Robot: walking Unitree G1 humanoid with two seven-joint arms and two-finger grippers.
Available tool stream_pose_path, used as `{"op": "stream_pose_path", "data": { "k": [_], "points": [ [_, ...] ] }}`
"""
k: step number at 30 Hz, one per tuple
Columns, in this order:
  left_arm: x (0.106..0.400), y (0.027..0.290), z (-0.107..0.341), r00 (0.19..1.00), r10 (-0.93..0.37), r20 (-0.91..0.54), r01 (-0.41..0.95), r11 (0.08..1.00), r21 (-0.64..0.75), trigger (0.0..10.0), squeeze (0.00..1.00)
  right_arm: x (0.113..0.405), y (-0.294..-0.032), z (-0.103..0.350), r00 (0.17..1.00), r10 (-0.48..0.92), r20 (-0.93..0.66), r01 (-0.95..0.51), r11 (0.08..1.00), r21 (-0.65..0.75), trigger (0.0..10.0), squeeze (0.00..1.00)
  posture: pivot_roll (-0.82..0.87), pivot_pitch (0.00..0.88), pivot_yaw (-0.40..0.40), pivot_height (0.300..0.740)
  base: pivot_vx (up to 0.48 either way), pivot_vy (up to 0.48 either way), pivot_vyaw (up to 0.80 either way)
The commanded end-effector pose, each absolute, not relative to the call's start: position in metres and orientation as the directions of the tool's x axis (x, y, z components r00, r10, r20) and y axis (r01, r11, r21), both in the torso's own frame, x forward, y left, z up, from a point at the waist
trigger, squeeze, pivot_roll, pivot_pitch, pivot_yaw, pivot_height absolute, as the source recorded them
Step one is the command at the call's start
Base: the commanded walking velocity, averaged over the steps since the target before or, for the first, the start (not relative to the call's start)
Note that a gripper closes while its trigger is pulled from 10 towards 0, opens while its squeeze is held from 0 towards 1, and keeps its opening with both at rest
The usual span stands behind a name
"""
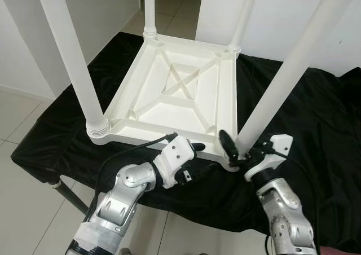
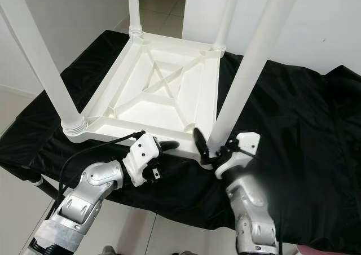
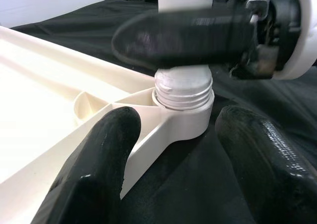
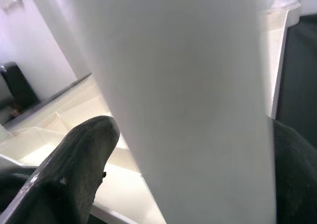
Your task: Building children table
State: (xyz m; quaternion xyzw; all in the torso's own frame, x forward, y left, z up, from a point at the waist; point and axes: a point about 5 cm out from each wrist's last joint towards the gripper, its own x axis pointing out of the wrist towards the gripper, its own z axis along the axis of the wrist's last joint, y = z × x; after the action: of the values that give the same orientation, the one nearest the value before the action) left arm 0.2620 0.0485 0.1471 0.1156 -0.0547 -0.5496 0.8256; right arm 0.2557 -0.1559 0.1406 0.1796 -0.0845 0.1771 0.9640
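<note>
- Leg-fitting looks to be the step you are in: the white plastic children's table top [image 1: 175, 91] lies upside down on the black cloth-covered work surface [image 1: 316, 114], with four white round plastic legs standing up from its corners.
- Left gripper [image 1: 194, 156] sits at the near edge of the table top, just beside the near right corner socket [image 3: 185, 117]. Its two black fingers [image 3: 99, 159] stand well apart and hold nothing; one lies against the corner's rib and the other over the cloth.
- Thread still shows between the socket and the near right leg [image 1: 282, 86], so you would judge that leg not fully seated.
- Right gripper [image 1: 237, 150] straddles the base of that leg, one finger on each side; it appears open around the leg.
- Next move, as you can judge it: turn the leg further with the right gripper while the left steadies the corner, keeping the leg upright so the thread does not cross.
</note>
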Motion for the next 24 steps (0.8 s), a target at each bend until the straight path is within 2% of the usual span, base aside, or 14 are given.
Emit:
{"op": "stream_pose_path", "data": {
  "k": [1,2,7,10,17,21,24],
  "points": [
    [0.264,0.049,0.144,0.43,-0.902,-0.042,0.878,0.406,0.253,10.0,0.0,0.253,-0.153,0.138,0.922,0.318,0.223,-0.384,0.832,0.401,10.0,0.0,0.01,0.074,-0.053,0.74,0.0,0.0,0.0],
    [0.265,0.049,0.144,0.428,-0.903,-0.043,0.878,0.405,0.254,10.0,0.0,0.252,-0.15,0.137,0.918,0.324,0.229,-0.396,0.8,0.451,10.0,0.0,0.01,0.075,-0.051,0.74,0.0,0.0,0.0],
    [0.265,0.049,0.144,0.426,-0.904,-0.044,0.879,0.402,0.256,10.0,0.0,0.252,-0.147,0.136,0.913,0.334,0.236,-0.408,0.769,0.491,10.0,0.0,0.0,0.074,-0.047,0.74,0.0,0.0,0.0],
    [0.266,0.049,0.145,0.423,-0.905,-0.046,0.88,0.398,0.26,10.0,0.0,0.252,-0.142,0.138,0.908,0.336,0.249,-0.418,0.711,0.566,10.0,0.0,0.01,0.072,-0.044,0.74,0.0,0.0,0.0],
    [0.266,0.05,0.145,0.426,-0.904,-0.047,0.878,0.4,0.262,10.0,0.0,0.252,-0.144,0.139,0.908,0.337,0.248,-0.418,0.694,0.587,10.0,0.0,0.01,0.072,-0.046,0.74,0.0,0.0,0.0],
    [0.267,0.05,0.145,0.428,-0.903,-0.046,0.877,0.403,0.263,10.0,0.0,0.252,-0.143,0.142,0.908,0.325,0.265,-0.413,0.58,0.702,10.0,0.0,0.01,0.07,-0.048,0.74,0.0,0.0,0.0],
    [0.267,0.05,0.145,0.429,-0.902,-0.045,0.876,0.403,0.264,10.0,0.0,0.251,-0.14,0.141,0.901,0.346,0.262,-0.425,0.585,0.691,10.0,0.0,0.01,0.068,-0.049,0.74,0.0,0.0,0.0]
  ]
}}
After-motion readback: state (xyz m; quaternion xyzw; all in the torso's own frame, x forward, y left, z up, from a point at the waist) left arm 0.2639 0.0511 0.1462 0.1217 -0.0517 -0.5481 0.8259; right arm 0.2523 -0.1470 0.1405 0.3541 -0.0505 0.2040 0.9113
